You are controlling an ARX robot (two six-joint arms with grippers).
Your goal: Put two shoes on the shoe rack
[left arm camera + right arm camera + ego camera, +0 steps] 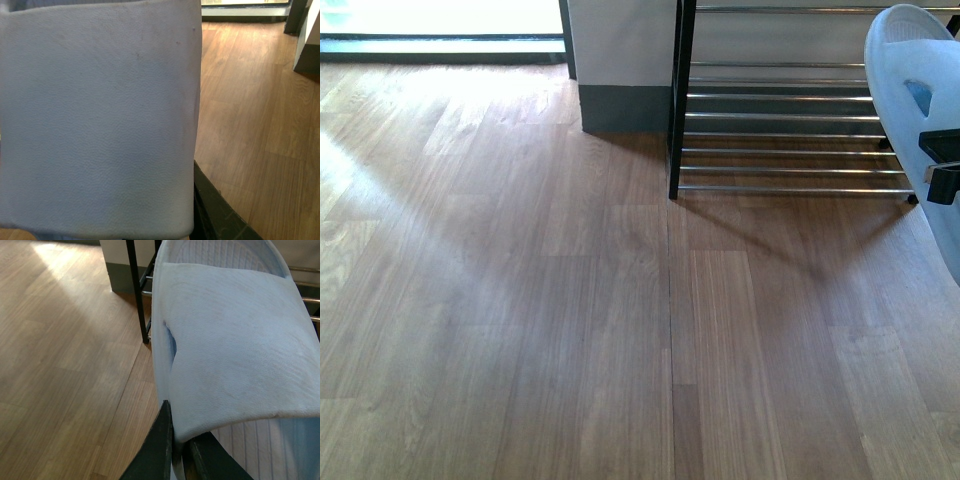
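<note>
Right wrist view: right pincer (178, 442) gripped the strap of the pale-blue rubber slide (235, 350); I saw the black-framed chrome-rod shoe rack (135, 290) just beyond.

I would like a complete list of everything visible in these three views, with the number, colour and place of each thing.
slide: one, pale blue, held up at the right, in front of the shoe rack
pale surface: one, grey-blue, fills most of the left wrist view; possibly a second slide
shoe rack: one, black frame with chrome rods, standing on the floor at the far right
wall corner: one, white with grey skirting, just left of the rack
floor: brown wood planks, everywhere below
bright opening: one, far left
right pincer: black, shut on the slide's strap edge
left pincer: black, one finger showing beside the pale surface; grip hidden
</note>
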